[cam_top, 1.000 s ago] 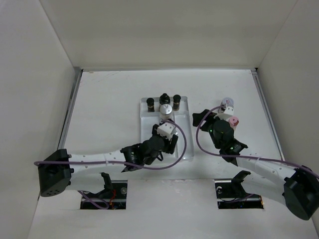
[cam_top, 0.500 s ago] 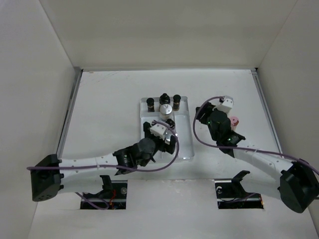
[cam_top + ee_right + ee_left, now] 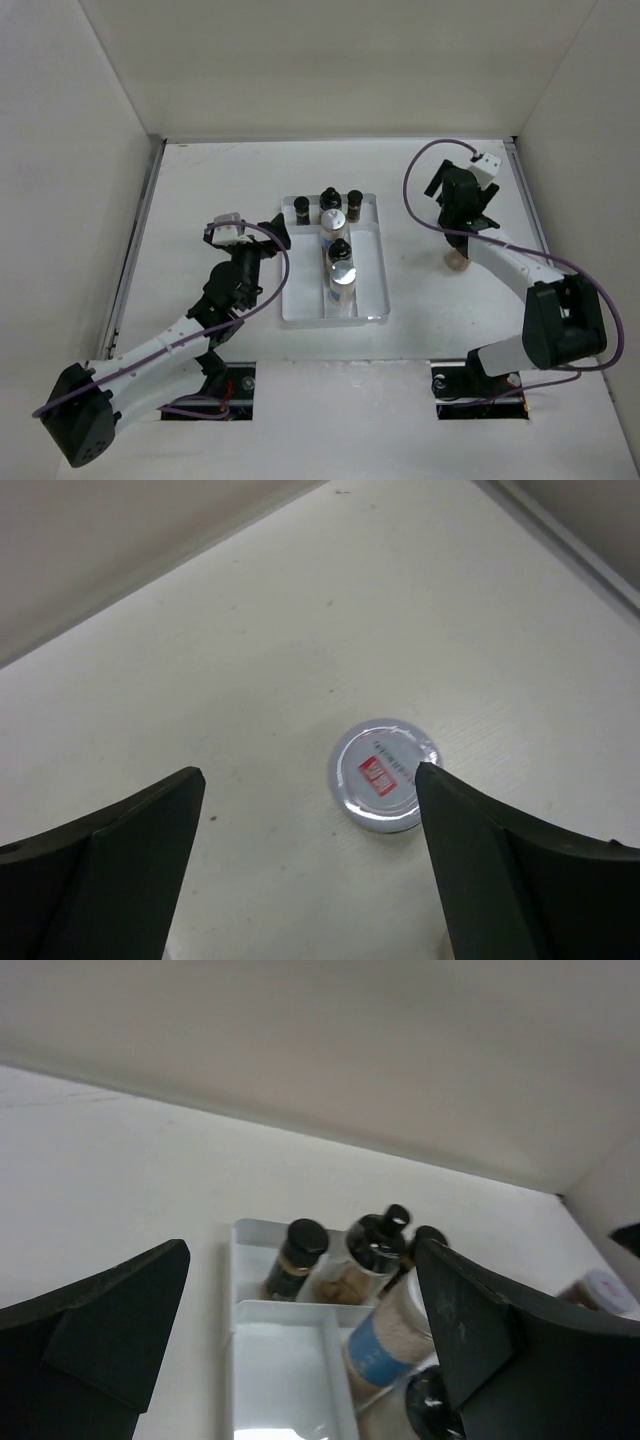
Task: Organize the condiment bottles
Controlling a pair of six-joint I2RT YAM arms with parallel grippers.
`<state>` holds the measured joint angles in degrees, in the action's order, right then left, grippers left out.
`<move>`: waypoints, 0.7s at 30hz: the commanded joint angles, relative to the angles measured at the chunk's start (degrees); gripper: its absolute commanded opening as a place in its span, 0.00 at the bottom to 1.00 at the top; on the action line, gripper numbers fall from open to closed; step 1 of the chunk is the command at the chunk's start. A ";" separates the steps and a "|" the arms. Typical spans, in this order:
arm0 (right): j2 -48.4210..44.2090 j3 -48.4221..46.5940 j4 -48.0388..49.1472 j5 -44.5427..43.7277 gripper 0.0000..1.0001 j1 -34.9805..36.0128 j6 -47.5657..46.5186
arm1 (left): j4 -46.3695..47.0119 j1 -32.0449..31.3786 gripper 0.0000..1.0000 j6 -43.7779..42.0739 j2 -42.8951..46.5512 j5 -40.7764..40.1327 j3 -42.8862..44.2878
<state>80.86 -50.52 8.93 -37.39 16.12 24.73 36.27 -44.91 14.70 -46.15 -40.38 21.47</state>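
Note:
The condiment bottles mostly stand in the white tray (image 3: 300,290). Three dark ones with black caps (image 3: 329,197) fill its back row. A pale one (image 3: 333,220), a black-capped one (image 3: 340,247) and a silver-capped one (image 3: 343,276) line the middle compartment. My left gripper (image 3: 248,236) hangs open and empty left of the tray; its wrist view shows a dark bottle (image 3: 298,1257) and a blue-labelled pale bottle (image 3: 388,1345). My right gripper (image 3: 462,200) is open above a silver-capped bottle (image 3: 385,776) on the table. Another bottle (image 3: 458,262) stands nearer.
The tray's left compartment (image 3: 280,1380) holds nothing. White walls close the table in on the left (image 3: 90,200), back and right. A metal rail (image 3: 140,230) runs along the left edge. Purple cables loop off both wrists.
My left gripper opened and pulled back left out of the tray, leaving a bottle in the middle compartment. My right gripper moved toward the back right and now stands open over the silver cap.

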 commanded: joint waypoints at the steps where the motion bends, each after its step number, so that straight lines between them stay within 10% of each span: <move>1: 1.92 -4.75 -4.34 -1.03 0.96 -3.32 -3.46 | 1.70 3.98 1.00 5.59 -0.17 -2.60 -3.27; 14: 9.75 -5.82 -8.84 11.81 0.98 -8.61 -1.09 | 4.25 6.54 1.00 12.98 -2.54 -0.75 -8.47; 21: 11.78 -5.99 -7.70 10.85 0.81 -9.13 -0.74 | 4.60 6.54 1.00 13.07 -2.81 0.04 -8.55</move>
<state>92.47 -54.76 -0.03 -26.37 7.51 23.33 37.54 -38.28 26.76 -49.30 -41.32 13.13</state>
